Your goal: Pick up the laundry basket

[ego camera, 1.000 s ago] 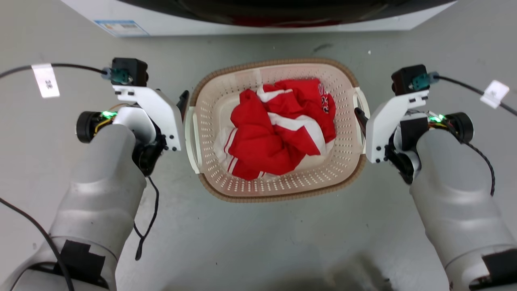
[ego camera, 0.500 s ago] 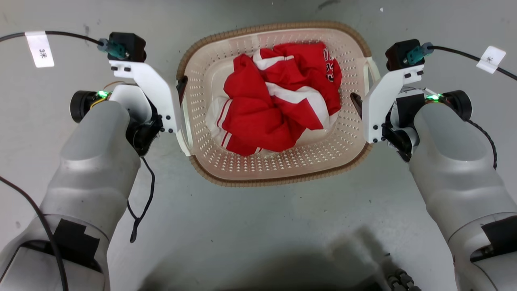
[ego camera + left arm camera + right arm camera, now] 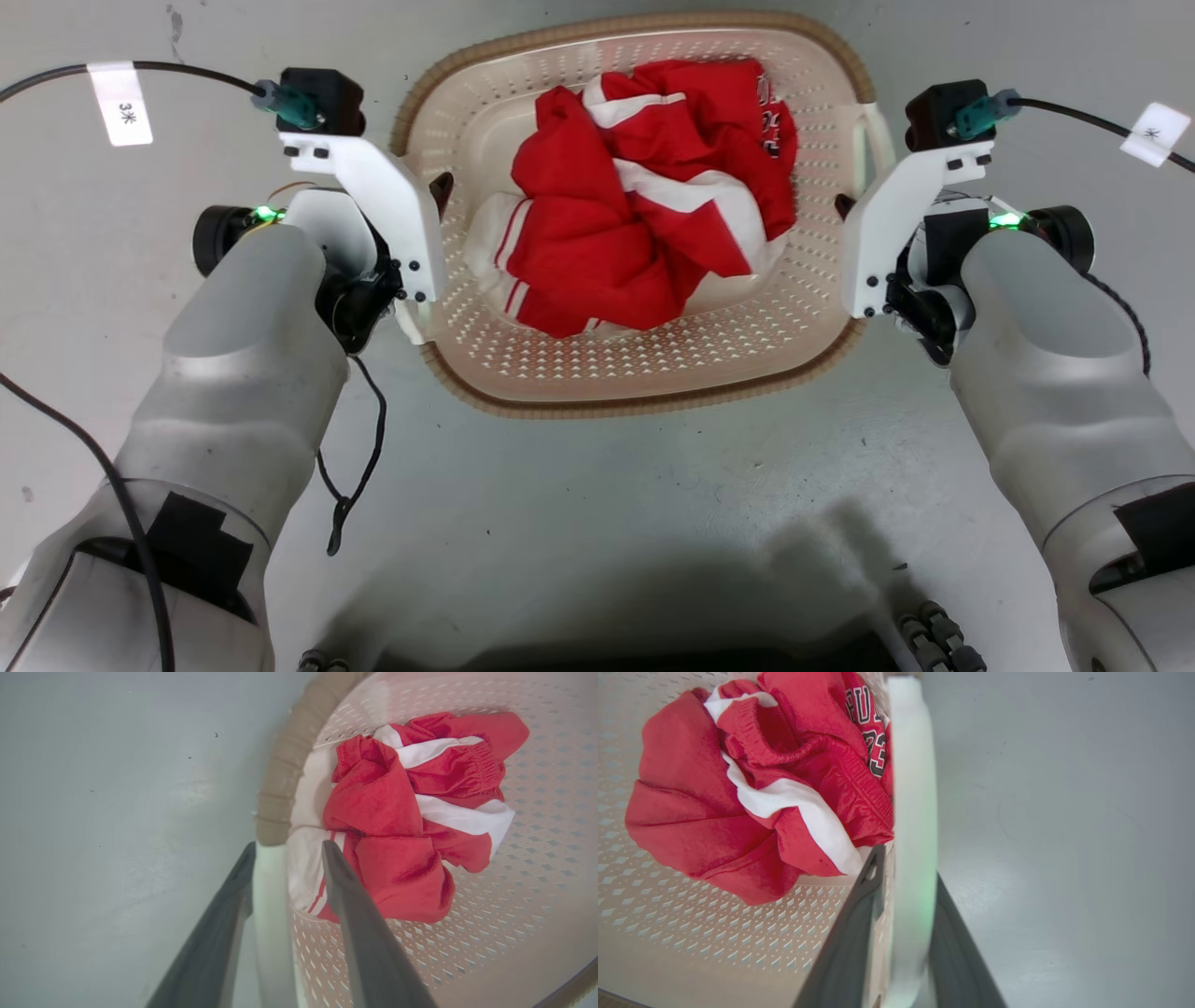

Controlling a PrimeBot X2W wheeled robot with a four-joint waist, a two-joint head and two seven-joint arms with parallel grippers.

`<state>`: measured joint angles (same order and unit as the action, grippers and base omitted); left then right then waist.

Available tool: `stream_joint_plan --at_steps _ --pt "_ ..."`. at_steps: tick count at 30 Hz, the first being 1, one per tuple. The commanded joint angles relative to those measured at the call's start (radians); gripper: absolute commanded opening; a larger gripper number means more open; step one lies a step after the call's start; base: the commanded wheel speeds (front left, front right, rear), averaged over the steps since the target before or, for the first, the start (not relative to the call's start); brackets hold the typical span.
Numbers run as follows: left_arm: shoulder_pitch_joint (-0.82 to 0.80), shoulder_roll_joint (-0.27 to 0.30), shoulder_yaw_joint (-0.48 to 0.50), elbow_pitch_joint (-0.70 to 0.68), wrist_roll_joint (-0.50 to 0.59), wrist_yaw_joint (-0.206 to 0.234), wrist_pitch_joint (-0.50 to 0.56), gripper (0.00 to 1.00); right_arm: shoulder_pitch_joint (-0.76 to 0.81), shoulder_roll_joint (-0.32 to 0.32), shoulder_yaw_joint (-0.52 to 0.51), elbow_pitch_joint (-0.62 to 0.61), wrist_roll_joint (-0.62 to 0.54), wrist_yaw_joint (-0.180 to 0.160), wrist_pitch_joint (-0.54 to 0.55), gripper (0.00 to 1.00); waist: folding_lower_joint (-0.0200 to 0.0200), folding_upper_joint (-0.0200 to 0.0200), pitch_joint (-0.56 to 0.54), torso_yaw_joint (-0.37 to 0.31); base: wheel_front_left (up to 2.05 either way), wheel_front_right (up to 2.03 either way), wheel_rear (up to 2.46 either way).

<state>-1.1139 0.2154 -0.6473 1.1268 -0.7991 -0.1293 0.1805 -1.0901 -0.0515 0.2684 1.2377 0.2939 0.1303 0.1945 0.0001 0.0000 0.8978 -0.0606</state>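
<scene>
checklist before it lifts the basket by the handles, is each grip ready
1. Left gripper straddles the left handle: ok.
2. Left grip tight: not yet; a gap shows on the handle's inner side.
3. Right gripper straddles the right handle: ok.
4. Right grip tight: not yet; it is still closing.
5. Red and white clothes lie inside the laundry basket, nothing over the rim: ok.

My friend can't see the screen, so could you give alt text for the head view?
A cream laundry basket holding crumpled red-and-white clothes, seen from above over a grey floor, between two pale robot arms. The dark left fingers and right fingers meet its two sides.
</scene>
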Motion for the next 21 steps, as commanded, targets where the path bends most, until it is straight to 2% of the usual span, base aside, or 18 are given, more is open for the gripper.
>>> stream_joint_plan --at_steps 1,11,18,21 --pt "-0.011 0.008 -0.01 -0.002 -0.011 -0.002 -0.002 0.0 -0.017 0.005 0.012 0.006 0.016 0.0 0.001 0.0 -0.0001 0.0 0.001 0.001 0.0 0.0 0.0" --pt "0.001 0.005 -0.08 -0.003 -0.079 -0.003 0.023 0.0 -0.005 0.005 0.083 0.016 0.095 0.0 0.007 0.0 -0.0001 0.0 -0.03 0.0 0.0 0.0 0.0" --pt "0.016 -0.001 -0.116 0.005 -0.126 -0.003 0.08 0.0 0.021 0.007 0.143 0.014 0.163 0.002 0.104 0.0 -0.0001 0.0 -0.101 -0.001 0.0 0.0 0.0" --pt "0.022 -0.002 -0.139 0.008 -0.159 -0.004 0.131 0.0 0.029 0.009 0.179 0.013 0.214 0.002 0.192 0.0 -0.0001 0.0 -0.166 0.0 0.0 0.0 0.0"
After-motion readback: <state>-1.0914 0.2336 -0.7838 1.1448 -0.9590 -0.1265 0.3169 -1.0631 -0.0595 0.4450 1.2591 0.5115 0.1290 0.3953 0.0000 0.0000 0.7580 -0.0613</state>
